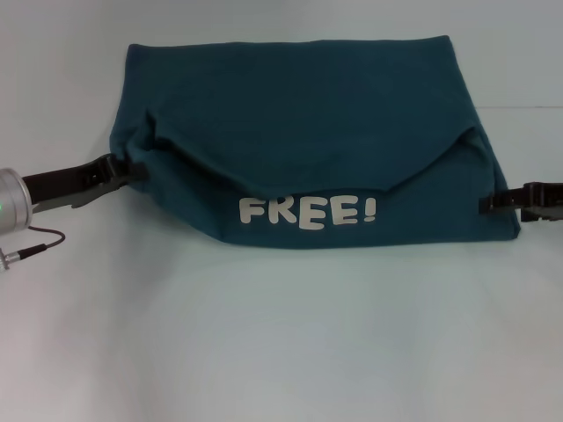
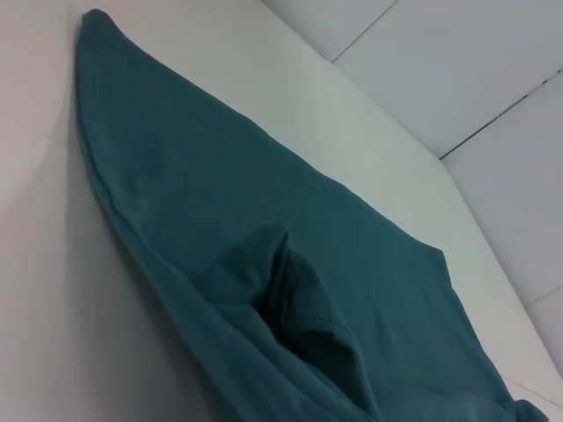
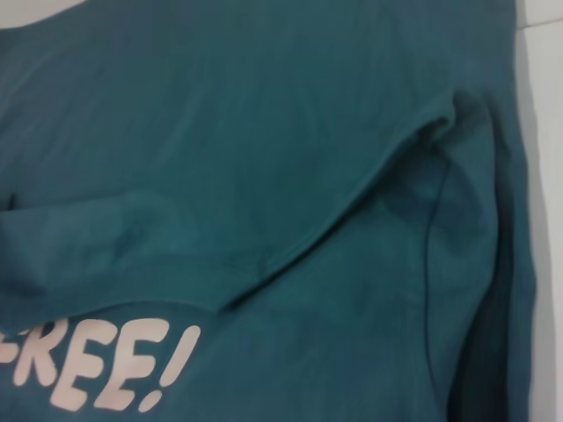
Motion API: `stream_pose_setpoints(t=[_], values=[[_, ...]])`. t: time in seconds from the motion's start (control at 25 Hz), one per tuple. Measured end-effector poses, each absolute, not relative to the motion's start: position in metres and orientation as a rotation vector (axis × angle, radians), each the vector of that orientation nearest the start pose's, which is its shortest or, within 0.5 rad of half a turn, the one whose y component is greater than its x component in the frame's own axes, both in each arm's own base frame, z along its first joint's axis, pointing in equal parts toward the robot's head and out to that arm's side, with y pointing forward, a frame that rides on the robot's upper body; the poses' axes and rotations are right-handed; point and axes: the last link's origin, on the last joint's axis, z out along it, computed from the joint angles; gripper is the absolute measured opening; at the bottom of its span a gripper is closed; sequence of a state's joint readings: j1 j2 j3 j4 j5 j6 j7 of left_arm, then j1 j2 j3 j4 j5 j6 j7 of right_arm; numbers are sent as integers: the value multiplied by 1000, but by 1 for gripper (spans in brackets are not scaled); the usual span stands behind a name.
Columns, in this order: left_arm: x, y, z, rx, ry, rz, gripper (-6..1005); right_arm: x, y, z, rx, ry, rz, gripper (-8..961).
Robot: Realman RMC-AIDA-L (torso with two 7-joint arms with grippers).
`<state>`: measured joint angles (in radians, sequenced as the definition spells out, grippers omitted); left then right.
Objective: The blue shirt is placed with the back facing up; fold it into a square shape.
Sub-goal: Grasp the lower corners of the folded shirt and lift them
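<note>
Blue shirt [image 1: 299, 114]: part-folded. Left gripper [image 1: 132, 170] at 9 o'clock, right gripper [image 1: 493, 204] at 3; left closed on the cloth, right finger state cannot be told. Risk: uneven pull skews fold.

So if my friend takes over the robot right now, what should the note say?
Left gripper: at the left edge of the blue shirt, raised above the table. It grips the cloth.
Right gripper: at the shirt's right edge. Whether it grips the cloth cannot be seen.
Shirt: lying in the middle of the white table, already folded over once, with a flap sagging across it and the white word FREE! showing near the front edge.
Done: a first fold.
Left: it is wider than deep and uneven, so it likely needs side folds and smoothing to become a square.
</note>
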<state>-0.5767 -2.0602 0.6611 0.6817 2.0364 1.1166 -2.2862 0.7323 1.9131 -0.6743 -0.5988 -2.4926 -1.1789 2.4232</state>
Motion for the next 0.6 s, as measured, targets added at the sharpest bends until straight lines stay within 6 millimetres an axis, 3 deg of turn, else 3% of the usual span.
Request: stream_pose_setpoints(t=[0.6], values=[[-290,392,24,-1951,-1664,-751,29,300,419,28,-2066,1564,113,907]])
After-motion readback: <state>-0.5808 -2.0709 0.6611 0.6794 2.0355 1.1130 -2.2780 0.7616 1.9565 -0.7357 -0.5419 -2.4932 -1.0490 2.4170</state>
